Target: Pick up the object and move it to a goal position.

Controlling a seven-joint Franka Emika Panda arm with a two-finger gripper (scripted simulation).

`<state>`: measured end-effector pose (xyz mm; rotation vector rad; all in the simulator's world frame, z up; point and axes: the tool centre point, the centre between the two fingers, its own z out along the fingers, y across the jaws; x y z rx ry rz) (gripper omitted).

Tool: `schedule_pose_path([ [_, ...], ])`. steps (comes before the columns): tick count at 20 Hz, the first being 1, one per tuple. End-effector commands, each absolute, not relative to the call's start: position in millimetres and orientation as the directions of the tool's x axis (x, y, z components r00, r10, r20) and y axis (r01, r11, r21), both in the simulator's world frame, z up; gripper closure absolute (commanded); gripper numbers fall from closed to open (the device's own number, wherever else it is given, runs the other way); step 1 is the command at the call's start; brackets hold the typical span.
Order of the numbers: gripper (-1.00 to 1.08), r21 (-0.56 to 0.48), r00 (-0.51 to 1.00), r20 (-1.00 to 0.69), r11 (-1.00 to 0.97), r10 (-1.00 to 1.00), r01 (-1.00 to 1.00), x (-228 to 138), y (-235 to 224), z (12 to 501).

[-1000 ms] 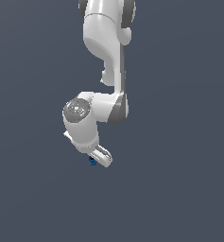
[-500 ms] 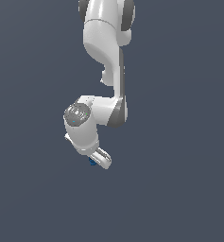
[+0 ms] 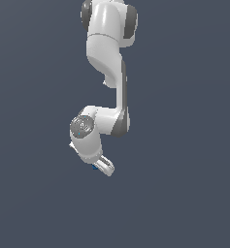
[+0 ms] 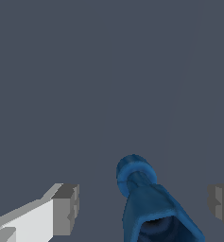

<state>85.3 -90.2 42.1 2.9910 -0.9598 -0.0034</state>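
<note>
Against a flat grey-blue backdrop (image 3: 184,145), the white arm (image 3: 106,53) drops from twelve o'clock in the exterior view and bends toward seven. At its tip the gripper (image 3: 105,166) points to five o'clock. Its fingers (image 4: 61,210) are spread wide in the wrist view, touching nothing. Between them, clear of both pads, sits the dark-blue object (image 4: 149,203); outside it is only a blue speck (image 3: 94,167) beside the fingers.
</note>
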Motion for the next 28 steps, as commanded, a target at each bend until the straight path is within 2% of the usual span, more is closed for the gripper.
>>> schedule_pose_path([
  [1,-0.92,0.0,0.813,0.0,-0.813,-0.582,-0.582,87,-90,43],
  [2,1.08,0.0,0.813,0.0,-0.813,-0.582,-0.582,87,-90,43],
  [17,1.08,0.0,0.813,0.0,-0.813,-0.582,-0.582,84,-90,44],
  [28,1.08,0.0,0.813,0.0,-0.813,-0.582,-0.582,56,-90,59],
])
